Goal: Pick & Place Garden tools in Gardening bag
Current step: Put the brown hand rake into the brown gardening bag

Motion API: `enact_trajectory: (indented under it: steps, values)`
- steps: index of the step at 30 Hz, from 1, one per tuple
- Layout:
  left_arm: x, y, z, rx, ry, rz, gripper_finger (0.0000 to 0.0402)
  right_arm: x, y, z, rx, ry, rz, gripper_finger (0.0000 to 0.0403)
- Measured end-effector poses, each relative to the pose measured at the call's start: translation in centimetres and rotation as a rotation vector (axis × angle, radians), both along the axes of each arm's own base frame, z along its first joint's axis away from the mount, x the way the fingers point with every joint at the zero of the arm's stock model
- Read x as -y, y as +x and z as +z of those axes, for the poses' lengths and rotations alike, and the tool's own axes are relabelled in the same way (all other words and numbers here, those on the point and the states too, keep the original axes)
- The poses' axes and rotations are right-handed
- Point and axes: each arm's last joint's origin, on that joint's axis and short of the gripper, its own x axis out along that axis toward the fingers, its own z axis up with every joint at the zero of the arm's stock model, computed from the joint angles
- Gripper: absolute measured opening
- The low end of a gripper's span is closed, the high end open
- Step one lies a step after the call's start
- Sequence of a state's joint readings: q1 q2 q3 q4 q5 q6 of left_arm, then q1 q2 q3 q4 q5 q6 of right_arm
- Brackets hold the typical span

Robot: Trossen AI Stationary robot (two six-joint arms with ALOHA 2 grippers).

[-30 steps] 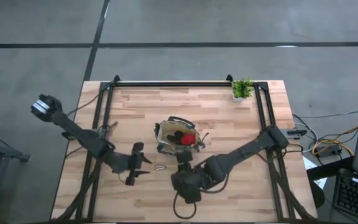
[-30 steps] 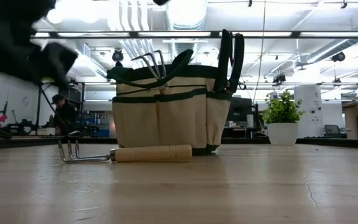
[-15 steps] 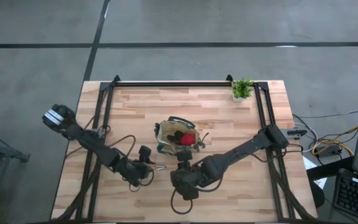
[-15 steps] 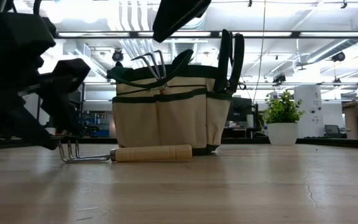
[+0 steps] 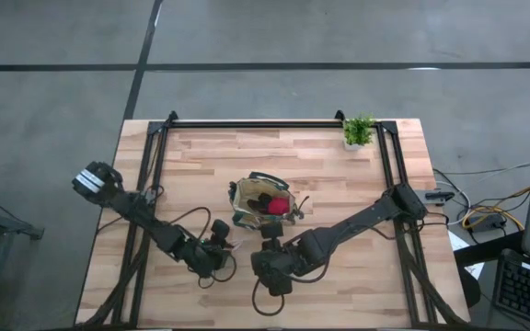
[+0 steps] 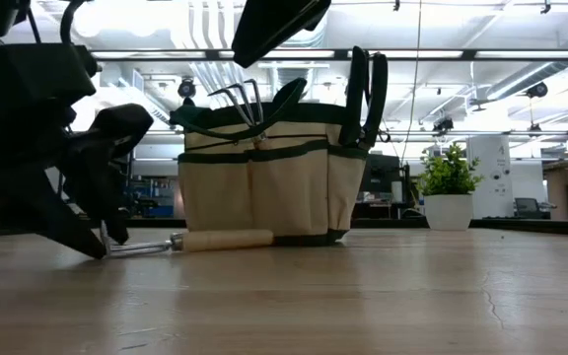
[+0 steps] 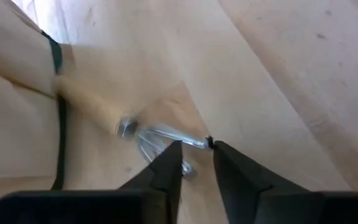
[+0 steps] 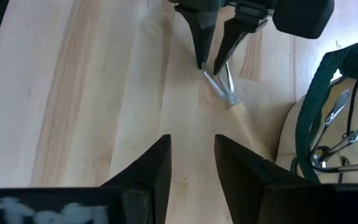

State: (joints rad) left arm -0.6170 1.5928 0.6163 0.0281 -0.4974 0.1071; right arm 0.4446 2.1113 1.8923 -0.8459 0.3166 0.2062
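A wooden-handled metal rake [image 6: 223, 240] lies on the table just in front of the tan gardening bag [image 5: 260, 204], which holds a red item and several tools. My left gripper [image 7: 196, 149] is low at the rake's metal tines [image 8: 219, 84] and closing on them; it is the dark mass at the left of the low view [image 6: 97, 202]. My right gripper [image 8: 191, 158] is open and empty. It hovers above the table near the bag's front [image 5: 265, 246], looking down on the left gripper. My left gripper is about to pinch the rake's tines [image 7: 191, 142] near their free ends between its two fingertips. The fingers [image 8: 202, 59] slant down from the table's left side and lie roughly along the rake. The rake lies flat on the table, its handle [image 7: 89, 106] pointing toward the bag.
A small potted green plant [image 5: 359, 131] stands at the table's far right corner. The bag's dark green handles [image 6: 365, 89] stand up above its rim. Cables trail over the table beside both arms. Bare wood lies to the left and far side of the bag.
My left gripper has moved down to the rake's tines. The rake has turned on the table, its handle swinging toward the bag. My right gripper has stayed near the bag's front.
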Motion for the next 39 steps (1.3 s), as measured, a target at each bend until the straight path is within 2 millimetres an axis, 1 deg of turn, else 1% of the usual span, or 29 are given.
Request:
enact_trajectory:
  steps: [6,7,11,14,18,22,25,30,32,36,39]
  values:
    - [0.1,0.1,0.4,0.006,-0.036,0.010,0.0017,0.0,0.0,0.0,-0.001,-0.002,0.003,0.0105]
    - [0.2,0.2,0.4,0.011,-0.047,0.025,0.0011,0.0,0.0,0.0,-0.002,-0.002,0.003,0.0104]
    - [0.5,0.6,1.0,0.037,-0.136,0.097,0.0013,0.0,0.0,0.0,-0.002,-0.002,0.003,0.0098]
    - [1.0,1.1,1.8,0.035,-0.247,0.118,0.0012,0.0,0.0,0.0,-0.003,-0.001,0.005,0.0094]
    - [2.0,1.8,3.7,0.022,-0.454,0.111,0.0006,-0.1,-0.1,0.0,-0.005,-0.012,0.022,0.0089]
    - [2.2,2.1,5.8,0.059,-0.644,0.222,0.0008,-0.7,-0.3,0.0,-0.006,-0.029,0.061,0.0090]
    - [2.2,2.1,7.5,0.117,-0.758,0.252,0.0007,-1.4,-0.2,0.0,0.035,-0.032,0.108,0.0093]
    - [2.1,1.5,11.1,0.210,-0.993,0.178,0.0007,-2.1,0.5,-0.3,0.142,-0.047,0.196,0.0098]
    - [1.8,1.0,12.1,0.222,-1.050,0.188,0.0008,-2.2,0.7,-0.3,0.173,-0.055,0.211,0.0101]
    - [1.2,0.1,13.5,0.238,-1.098,0.197,0.0008,-2.0,1.0,-0.2,0.223,-0.117,0.170,0.0108]
    - [0.7,-0.6,13.8,0.240,-1.103,0.194,0.0007,-2.0,1.2,0.1,0.261,-0.157,0.149,0.0116]
